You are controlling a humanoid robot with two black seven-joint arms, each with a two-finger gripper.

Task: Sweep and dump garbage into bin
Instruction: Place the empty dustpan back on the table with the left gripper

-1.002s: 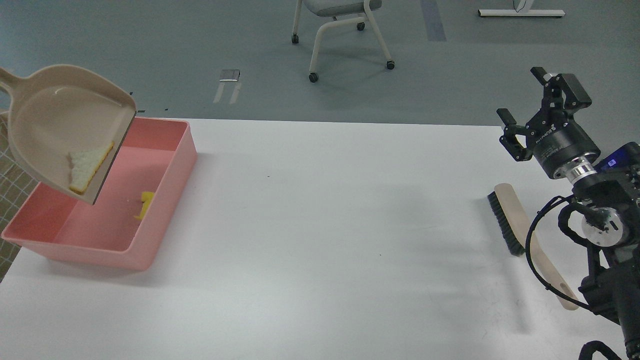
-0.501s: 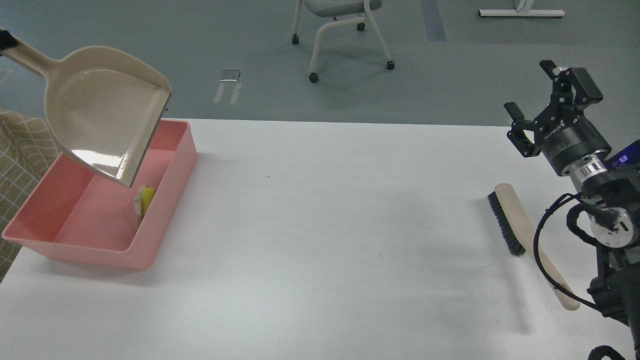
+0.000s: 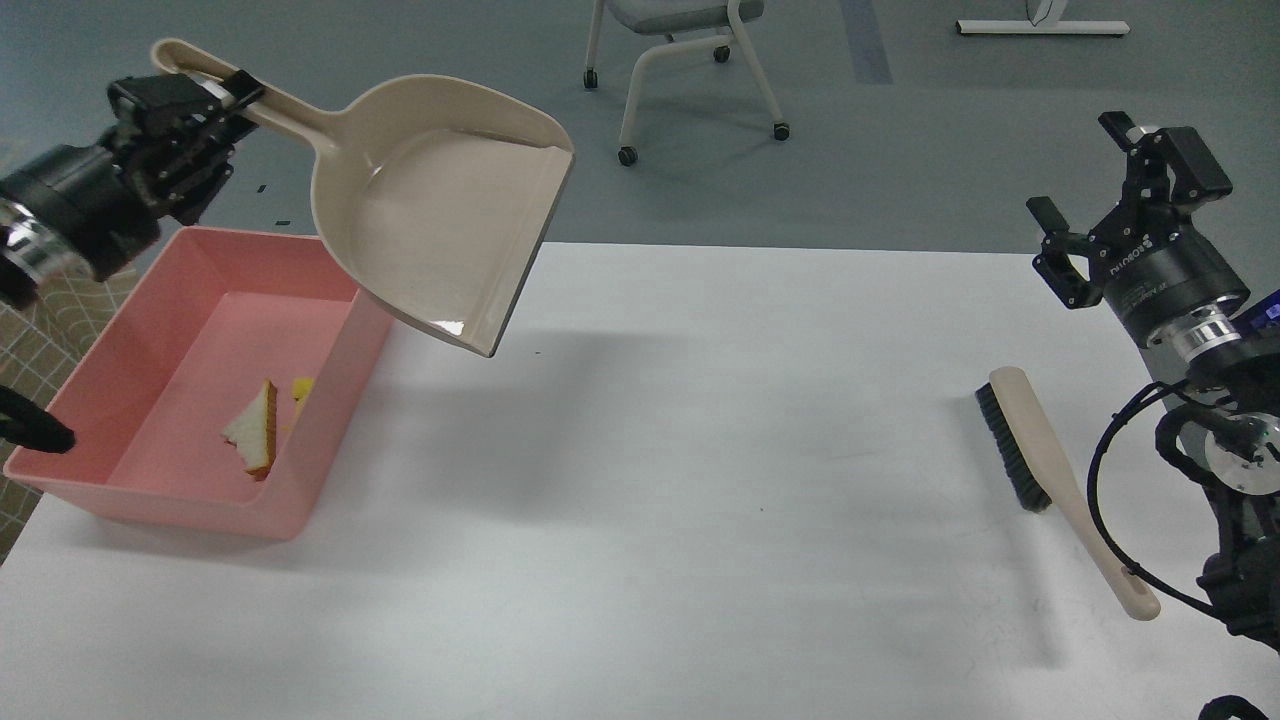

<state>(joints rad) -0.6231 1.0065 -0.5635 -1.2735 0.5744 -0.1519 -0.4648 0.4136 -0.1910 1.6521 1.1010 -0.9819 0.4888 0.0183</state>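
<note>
Left claw (image 3: 215, 95) at upper left of the frame, pinching the handle of the dustpan (image 3: 440, 210). Dustpan held in the air, tilted, its mouth toward lower right, over the right edge of the bin (image 3: 330, 400) and the white surface (image 3: 650, 480). In the bin at left: bread strip (image 3: 255, 432) leaning near the right wall, sponge piece (image 3: 300, 388) just beside it. Right claw (image 3: 1100, 190) at right, raised, fingers spread, holding nothing. Brush (image 3: 1040, 460) lying flat on the surface at right, below that claw.
</note>
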